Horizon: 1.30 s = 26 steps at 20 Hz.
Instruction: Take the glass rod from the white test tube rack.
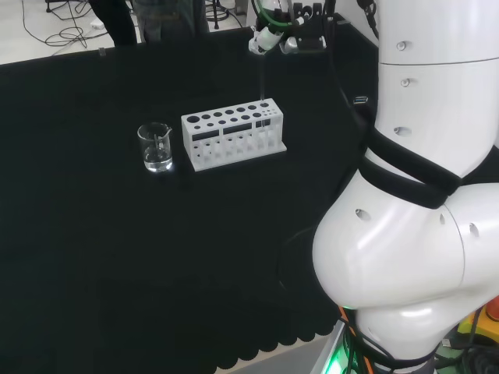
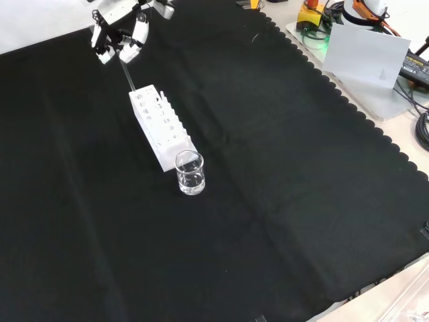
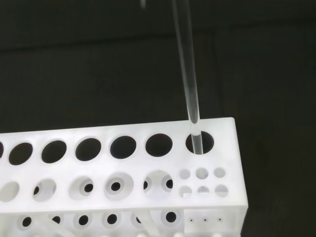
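The white test tube rack (image 1: 233,135) stands on the black cloth, also seen in the front view as the rack (image 2: 159,127). A clear glass rod (image 3: 186,74) runs up from the end hole of the rack (image 3: 148,168), its lower tip still inside that hole. In the front view the rod (image 2: 129,74) slants from the rack's far end up into the hand (image 2: 120,40). The hand (image 1: 281,35) hangs above the rack's right end in the head view, fingers curled and pinching the rod's top.
A small clear glass beaker (image 1: 156,147) stands just left of the rack in the head view; the beaker (image 2: 190,173) sits at the rack's near end in the front view. The arm's white links (image 1: 421,195) stand large at the head view's right.
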Motion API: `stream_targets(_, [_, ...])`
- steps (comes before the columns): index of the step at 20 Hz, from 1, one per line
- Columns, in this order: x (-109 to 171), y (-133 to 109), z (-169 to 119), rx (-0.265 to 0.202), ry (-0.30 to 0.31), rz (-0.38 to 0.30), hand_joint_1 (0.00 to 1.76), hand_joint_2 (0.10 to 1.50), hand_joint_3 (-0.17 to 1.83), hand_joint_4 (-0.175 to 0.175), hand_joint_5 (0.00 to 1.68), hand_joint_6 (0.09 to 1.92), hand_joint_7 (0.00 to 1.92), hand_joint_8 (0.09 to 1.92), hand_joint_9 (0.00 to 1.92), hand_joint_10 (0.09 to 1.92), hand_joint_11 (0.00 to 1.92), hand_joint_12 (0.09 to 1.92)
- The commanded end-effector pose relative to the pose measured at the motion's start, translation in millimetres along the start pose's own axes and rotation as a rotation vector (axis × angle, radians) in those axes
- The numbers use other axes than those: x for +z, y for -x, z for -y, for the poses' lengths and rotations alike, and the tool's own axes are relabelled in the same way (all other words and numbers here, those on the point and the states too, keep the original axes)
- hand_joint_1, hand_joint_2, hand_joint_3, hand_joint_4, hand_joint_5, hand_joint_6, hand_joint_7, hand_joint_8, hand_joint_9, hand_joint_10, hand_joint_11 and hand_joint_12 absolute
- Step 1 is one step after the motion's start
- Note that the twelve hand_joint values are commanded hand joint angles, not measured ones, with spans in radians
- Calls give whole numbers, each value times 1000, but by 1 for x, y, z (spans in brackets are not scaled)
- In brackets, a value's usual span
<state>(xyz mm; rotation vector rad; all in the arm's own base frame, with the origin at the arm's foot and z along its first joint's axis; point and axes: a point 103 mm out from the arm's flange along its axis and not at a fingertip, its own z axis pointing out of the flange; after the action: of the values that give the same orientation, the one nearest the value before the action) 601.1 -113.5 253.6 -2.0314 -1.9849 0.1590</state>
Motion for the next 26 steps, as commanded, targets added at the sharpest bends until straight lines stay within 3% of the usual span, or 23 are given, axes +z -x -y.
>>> stream_targets(1, [7,-2,-8,-3,8,-16,974,869,535,-175,768,884,820,1068,1537,803,1710,741])
stream_targets(4, [7,-2,-8,-9,14,-22,1038,853,557,-175,810,864,845,1087,1559,785,1760,673])
stream_targets(6, [7,-4,-8,-11,19,-16,1099,993,315,-175,865,1044,859,1109,1567,783,1787,634])
stream_targets(9, [5,-8,-7,-9,28,-10,1131,1101,109,-175,892,1121,881,1138,1558,800,1817,591])
stream_targets(15, [2,-10,-4,3,-10,14,1132,1149,31,-175,877,1156,840,1158,1495,821,1838,538])
stream_targets(18, [0,-13,-4,2,-15,36,1072,1093,-32,-175,721,978,715,1033,1424,596,1713,635])
stream_targets(22, [-4,-8,-1,9,-33,28,1011,1093,-157,-42,531,909,590,859,1142,535,1382,909])
stream_targets(26, [-7,-3,1,7,-52,18,994,1084,-175,-3,500,868,553,803,1026,586,1253,1017])
